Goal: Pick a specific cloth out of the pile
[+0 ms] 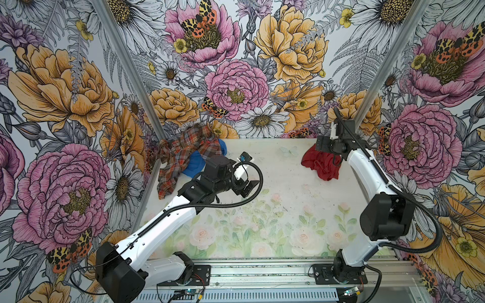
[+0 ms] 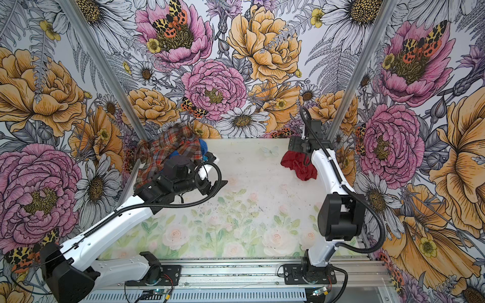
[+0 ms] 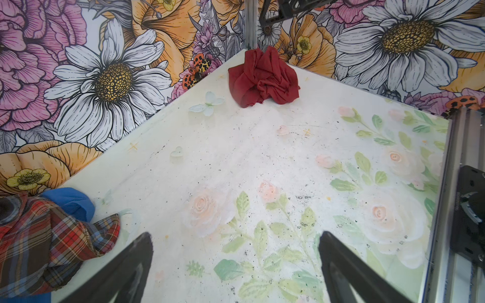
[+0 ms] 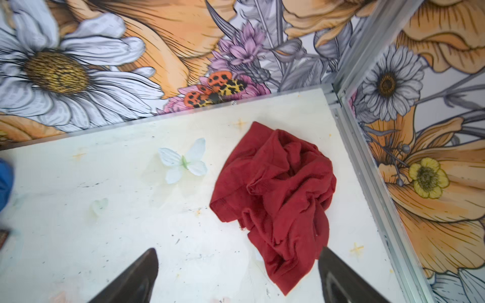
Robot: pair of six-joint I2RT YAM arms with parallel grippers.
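Right gripper (image 4: 239,250) hangs over the far right corner of the table (image 4: 105,236). Its two dark fingers (image 4: 136,275) are spread wide and nothing is pinched between them. Just beneath and ahead of it lies the cloth (image 4: 275,196), a plain dark-red garment crumpled into loose folds on the tabletop. One tail of the cloth runs into the gap between the fingers, close to one of them; I cannot tell whether it touches. A pale butterfly figure (image 4: 183,161) sits on the table surface just beside the cloth.

In both top views the cloth (image 1: 321,164) (image 2: 299,165) rests near the back wall and the right side wall. The gripper's black head overlaps its far edge and the right arm's white link covers its right edge.

Left gripper (image 3: 236,234) hovers above the table left of the middle, fingers likewise parted wide and empty, pointing across the table toward the cloth. Close behind it, in the far left corner, sits the pile (image 1: 181,160): a red-brown-grey plaid shirt (image 1: 183,149) draped over a bright blue cloth (image 1: 195,165). The pile and the red cloth lie well apart, with bare floral-printed tabletop between them.
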